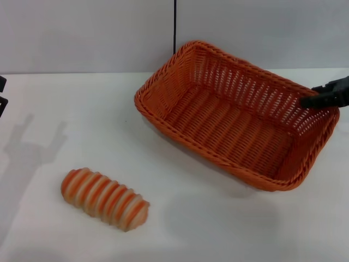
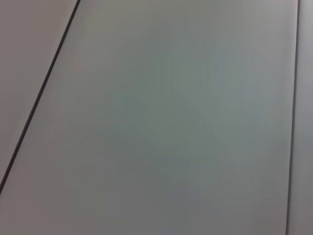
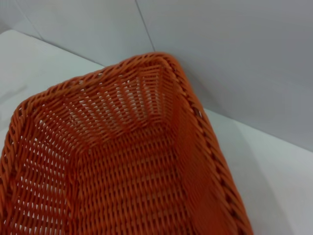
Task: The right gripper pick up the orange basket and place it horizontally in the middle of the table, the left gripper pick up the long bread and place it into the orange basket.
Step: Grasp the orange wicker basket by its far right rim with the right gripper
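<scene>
The orange basket lies at an angle over the right half of the white table, and a faint shadow spreads on the table in front of it. My right gripper comes in from the right edge and is part open at the basket's far right rim. The right wrist view looks down into the basket, with none of the gripper's fingers showing. The long bread, striped orange and cream, lies alone at the front left. My left gripper barely shows at the left edge, open and well away from the bread.
The pale grey wall rises behind the table, with a dark vertical seam above the basket. The left wrist view holds only the wall panel. The left arm's shadow falls on the table's left side.
</scene>
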`<state>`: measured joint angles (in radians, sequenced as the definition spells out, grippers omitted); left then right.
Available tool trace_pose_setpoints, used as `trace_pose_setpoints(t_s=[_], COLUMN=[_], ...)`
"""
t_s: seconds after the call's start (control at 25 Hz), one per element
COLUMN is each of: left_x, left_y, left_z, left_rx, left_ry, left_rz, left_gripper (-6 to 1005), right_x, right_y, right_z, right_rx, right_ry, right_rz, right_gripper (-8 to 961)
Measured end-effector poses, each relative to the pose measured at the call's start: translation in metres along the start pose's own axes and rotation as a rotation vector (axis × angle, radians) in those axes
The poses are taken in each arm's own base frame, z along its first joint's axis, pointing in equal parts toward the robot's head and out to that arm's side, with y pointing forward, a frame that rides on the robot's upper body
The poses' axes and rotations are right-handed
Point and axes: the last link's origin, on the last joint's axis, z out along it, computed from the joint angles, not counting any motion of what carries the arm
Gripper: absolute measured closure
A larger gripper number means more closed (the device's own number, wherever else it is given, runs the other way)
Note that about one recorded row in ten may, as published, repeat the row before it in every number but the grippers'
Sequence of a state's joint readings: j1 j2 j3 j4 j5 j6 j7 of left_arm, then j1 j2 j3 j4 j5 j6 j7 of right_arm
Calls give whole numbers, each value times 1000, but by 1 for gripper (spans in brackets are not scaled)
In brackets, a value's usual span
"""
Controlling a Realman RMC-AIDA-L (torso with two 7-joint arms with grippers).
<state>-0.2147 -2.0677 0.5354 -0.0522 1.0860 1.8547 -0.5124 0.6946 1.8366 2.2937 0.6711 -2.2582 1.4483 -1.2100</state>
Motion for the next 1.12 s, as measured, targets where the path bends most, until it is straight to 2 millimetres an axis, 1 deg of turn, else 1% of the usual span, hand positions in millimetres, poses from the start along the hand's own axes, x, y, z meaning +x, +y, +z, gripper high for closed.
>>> trace_pose_setpoints(t_s=[0.36,0.68,0.88,1.12], left_x=[0,0,1,2], left_y=[0,0,0,-1], left_z=[1,3,5,6], left_rx=[-3,-9,-13,-16], left_ry=[2,6,9,11], left_rz=[0,1,-4,-4], left_gripper=[169,169,169,169], right_x=[3,3,4,6], right_y=[3,3,2,3], right_z=[11,12,13,14], right_rx=[-1,2,7,6], right_ry=[9,11,10,8], right_rz=[-8,-16,-32,-60], right_gripper=[388,388,489,696])
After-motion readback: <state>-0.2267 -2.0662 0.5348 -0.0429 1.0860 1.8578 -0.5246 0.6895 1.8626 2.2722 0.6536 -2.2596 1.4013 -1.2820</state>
